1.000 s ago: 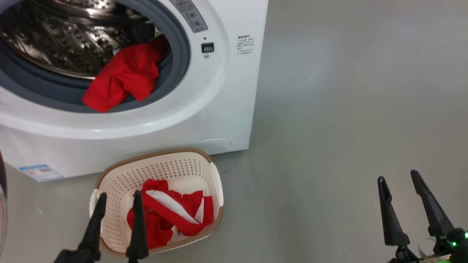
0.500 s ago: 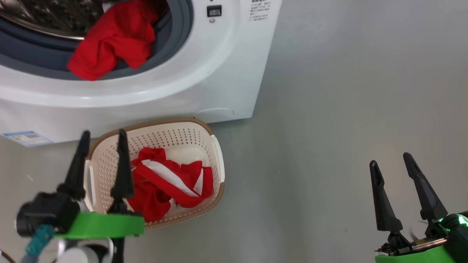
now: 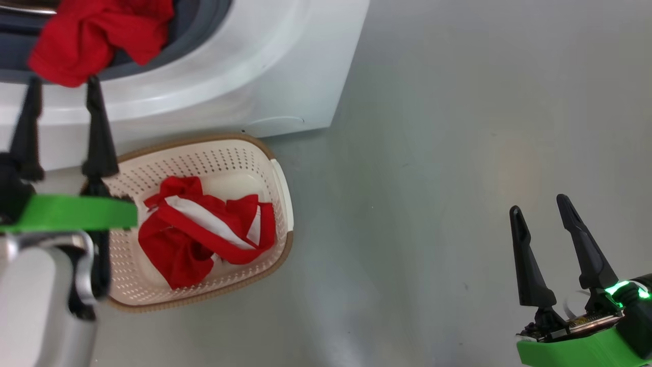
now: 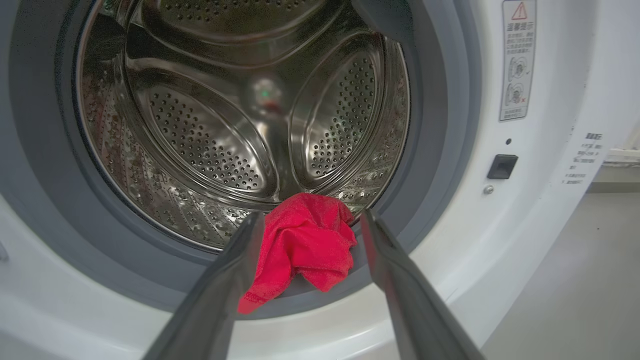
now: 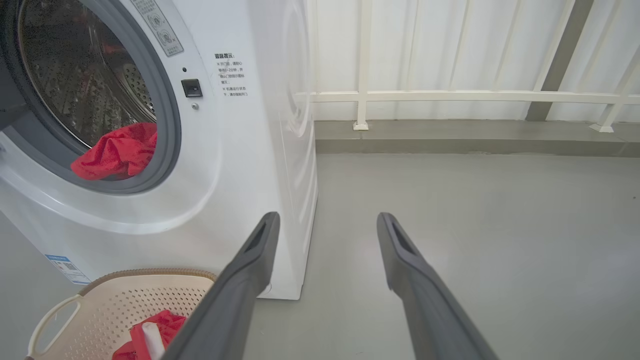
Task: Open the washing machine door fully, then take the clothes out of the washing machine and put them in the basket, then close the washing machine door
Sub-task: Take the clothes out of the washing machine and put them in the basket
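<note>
The washing machine (image 3: 244, 66) stands with its opening uncovered; the door is out of view. One red piece of the clothes (image 3: 97, 30) hangs over the grey gasket at the drum's lip (image 4: 300, 245) (image 5: 117, 152). My left gripper (image 3: 61, 84) is open just below and in front of it, its fingers framing the garment in the left wrist view (image 4: 311, 217) without touching it. The basket (image 3: 204, 141) sits on the floor against the machine, holding red and white clothes (image 3: 204, 232). Far right, my right gripper (image 3: 539, 204) hangs open and empty over the floor.
Grey floor (image 3: 433, 153) spreads to the right of the machine. The right wrist view shows a white railing and wall panels (image 5: 450, 95) behind a low step. My left forearm (image 3: 41, 300) overlaps the basket's left side.
The head camera has tilted, shifting the whole picture. My left gripper has moved from over the basket forward to the red garment at the drum's lip. The right gripper has hardly moved.
</note>
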You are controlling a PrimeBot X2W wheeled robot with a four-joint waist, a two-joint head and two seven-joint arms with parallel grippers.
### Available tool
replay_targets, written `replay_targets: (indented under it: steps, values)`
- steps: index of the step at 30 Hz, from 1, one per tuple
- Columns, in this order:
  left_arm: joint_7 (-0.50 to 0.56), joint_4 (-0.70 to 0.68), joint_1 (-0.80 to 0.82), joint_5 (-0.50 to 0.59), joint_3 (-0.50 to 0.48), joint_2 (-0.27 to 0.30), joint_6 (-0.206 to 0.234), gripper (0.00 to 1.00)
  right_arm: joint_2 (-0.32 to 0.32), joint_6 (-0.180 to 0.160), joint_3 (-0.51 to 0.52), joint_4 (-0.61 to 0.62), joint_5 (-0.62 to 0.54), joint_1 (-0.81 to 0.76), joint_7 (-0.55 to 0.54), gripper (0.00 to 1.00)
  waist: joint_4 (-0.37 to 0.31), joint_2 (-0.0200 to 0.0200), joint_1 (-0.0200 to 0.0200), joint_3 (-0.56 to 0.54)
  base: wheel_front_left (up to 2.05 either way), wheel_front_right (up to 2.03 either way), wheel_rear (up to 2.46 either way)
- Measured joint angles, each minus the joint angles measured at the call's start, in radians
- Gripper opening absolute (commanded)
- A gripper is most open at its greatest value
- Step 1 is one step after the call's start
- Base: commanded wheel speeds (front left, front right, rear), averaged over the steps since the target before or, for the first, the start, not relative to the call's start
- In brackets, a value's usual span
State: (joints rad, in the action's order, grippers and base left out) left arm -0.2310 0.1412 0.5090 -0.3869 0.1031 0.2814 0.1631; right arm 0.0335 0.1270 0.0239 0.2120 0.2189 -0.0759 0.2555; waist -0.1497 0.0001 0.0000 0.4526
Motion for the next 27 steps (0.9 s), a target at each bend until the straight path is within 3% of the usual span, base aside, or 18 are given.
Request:
replay_targets:
  steps: [15,27]
  values:
    - [0.009,0.298,0.385,-0.021,-0.038,0.082,-0.068,1.0,0.0,0.0,-0.009,-0.002,0.01,0.07,0.0,1.0,-0.037,0.0,0.0,0.149,0.0,0.0,0.0]
    - [0.107,0.506,0.634,-0.1,-0.038,0.077,-0.14,1.0,0.001,0.0,-0.009,-0.001,-0.003,0.105,0.0,1.0,-0.038,0.0,0.0,0.212,0.0,0.0,0.0]
